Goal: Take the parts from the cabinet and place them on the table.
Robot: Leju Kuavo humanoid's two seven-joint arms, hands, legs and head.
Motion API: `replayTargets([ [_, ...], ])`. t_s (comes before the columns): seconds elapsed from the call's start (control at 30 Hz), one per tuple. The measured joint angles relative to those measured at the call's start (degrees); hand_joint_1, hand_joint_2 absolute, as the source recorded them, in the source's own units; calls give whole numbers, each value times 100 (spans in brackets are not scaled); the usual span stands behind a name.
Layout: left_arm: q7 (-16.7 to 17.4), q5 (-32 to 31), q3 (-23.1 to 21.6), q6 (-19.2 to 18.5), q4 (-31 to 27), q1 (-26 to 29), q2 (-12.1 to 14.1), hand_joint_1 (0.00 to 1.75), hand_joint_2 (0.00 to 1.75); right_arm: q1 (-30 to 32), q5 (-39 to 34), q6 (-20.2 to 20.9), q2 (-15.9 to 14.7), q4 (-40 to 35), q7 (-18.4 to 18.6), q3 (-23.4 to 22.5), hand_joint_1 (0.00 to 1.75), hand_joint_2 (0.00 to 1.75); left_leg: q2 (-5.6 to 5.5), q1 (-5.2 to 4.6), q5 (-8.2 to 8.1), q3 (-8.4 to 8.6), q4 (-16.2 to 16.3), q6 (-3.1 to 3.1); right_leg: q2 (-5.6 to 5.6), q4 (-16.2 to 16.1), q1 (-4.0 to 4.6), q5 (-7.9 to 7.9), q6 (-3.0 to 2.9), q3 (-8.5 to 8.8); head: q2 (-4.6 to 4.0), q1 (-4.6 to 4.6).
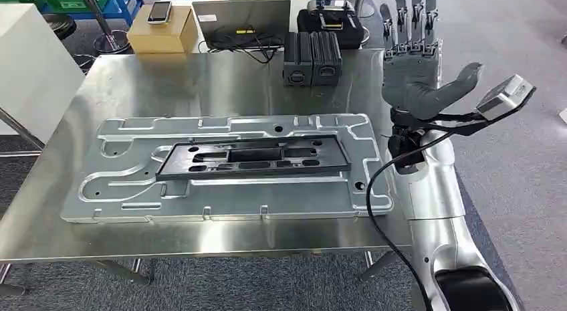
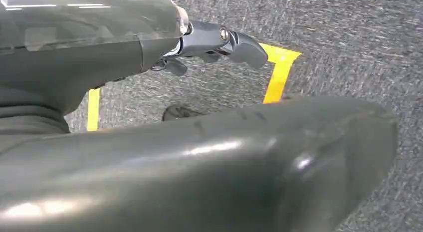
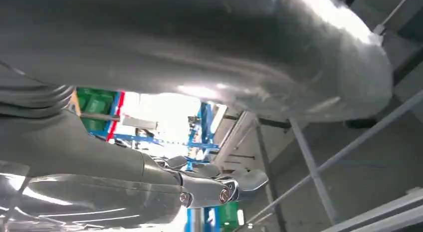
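Right hand [image 1: 420, 70] raised empty, fingers spread, right of black frame [image 1: 253, 158] on stamped metal panel [image 1: 220, 167]; left hand [image 2: 219, 42] grasp impossible to tell. Risk: knocking black battery packs [image 1: 312, 58] when lowering.

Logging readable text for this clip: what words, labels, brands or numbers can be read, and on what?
None can be read.
White label on the laptop: too small to read.
Yellow tag on the black case: blurred.
Phone on the cardboard box: screen dark.
Metal panel, black frame, right hand: no print visible.
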Motion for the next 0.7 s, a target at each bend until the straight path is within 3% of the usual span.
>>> replayTargets([
  [0.07, -15, 64, 2, -2, 0, -1, 0, 0, 0, 90, 392, -447, -81, -109, -124, -59, 0, 0, -9, 1, 15, -19, 0, 56, -5, -7, -10, 7, 47, -2, 0, 0],
  [0.13, -59, 153, 26, -22, 0, -3, -4, 0, 0, 382, 1156, -1222, -204, -383, -291, -151, 0, 0, -37, 19, 47, 14, -54, 136, -31, -40, 6, -3, 130, 29, 0, 0],
  [0.17, -90, 208, 55, -48, 0, 3, -22, 0, 0, 703, 1663, -1711, -366, -663, -335, -315, 0, 0, -36, 47, 75, 43, -104, 181, -32, 39, -26, -82, 162, 51, 0, 2],
  [0.2, -94, 243, 94, -50, 0, 18, -28, 0, 0, 1080, 1995, -1988, -501, -908, -402, -563, 0, 0, -59, 54, 108, 51, -117, 219, -29, 284, -28, -289, 193, -49, 0, 0],
  [0.27, -94, 302, 160, -48, 0, 77, -37, 0, 0, 1912, 2505, -2256, -632, -1183, -593, -1142, 0, 0, -99, 57, 107, 45, -115, 223, -28, 1132, -63, -781, 256, -442, 0, 0],
  [0.3, -94, 324, 184, -46, 0, 111, -42, 0, 0, 2409, 2726, -2284, -667, -1255, -695, -1463, 0, 0, -110, 55, 106, 31, -113, 225, -28, 1572, -82, -964, 278, -659, 0, 2],
  [0.33, -94, 341, 201, -44, 0, 140, -46, 0, 0, 2792, 2916, -2293, -695, -1303, -824, -1774, 0, 0, -117, 54, 106, 15, -106, 225, -27, 1764, -93, -1001, 291, -765, 0, 2],
  [0.37, -96, 347, 234, -55, 0, 165, -48, 0, 0, 3133, 3087, -2364, -702, -1333, -852, -2035, 0, 0, -113, 54, 105, 2, -102, 224, -28, 1667, -100, -896, 302, -727, 0, 2],
  [0.4, -107, 348, 262, -77, 0, 171, -48, 0, 0, 3436, 3299, -2477, -704, -1357, -850, -2250, 0, 0, -103, 54, 104, -6, -98, 222, -34, 1328, -104, -698, 304, -547, 0, 0],
  [0.47, -164, 343, 282, -125, 0, 168, -55, 0, 0, 3984, 3773, -2673, -706, -1401, -769, -2687, 0, 0, -101, 57, 95, -11, -76, 198, -51, 201, -130, -258, 294, 104, 0, 2],
  [0.5, -188, 337, 282, -144, 0, 170, -55, 0, 0, 4135, 4031, -2803, -706, -1397, -666, -2842, 0, 0, -96, 29, 85, -15, -51, 157, -57, -73, -130, -241, 267, 235, 0, 0],
  [0.53, -221, 323, 284, -168, 0, 171, -57, 0, 0, 4269, 4398, -2980, -702, -1381, -556, -2971, 0, 0, -89, 7, 77, -8, -40, 121, -23, -63, -99, -147, 225, 226, 0, 4],
  [0.63, -278, 306, 284, -210, 0, 165, -55, 0, 0, 4524, 5086, -3222, -693, -1230, -290, -3353, 0, 0, -81, 2, 143, -9, -72, 4, -16, -36, -88, -91, 118, 186, 0, 2],
  [0.67, -273, 306, 284, -208, 0, 169, -55, 0, 0, 4546, 5160, -3222, -686, -1137, -275, -3516, 0, 0, -66, 18, 75, -28, -9, -21, -43, -76, -140, -29, 53, 155, 0, 2],
  [0.7, -271, 306, 284, -203, 0, 168, -59, 0, 0, 4551, 5211, -3222, -682, -1071, -260, -3648, 0, 0, -47, 14, -148, -99, 150, -32, -50, -79, -133, 2, 14, 118, 0, 0],
])
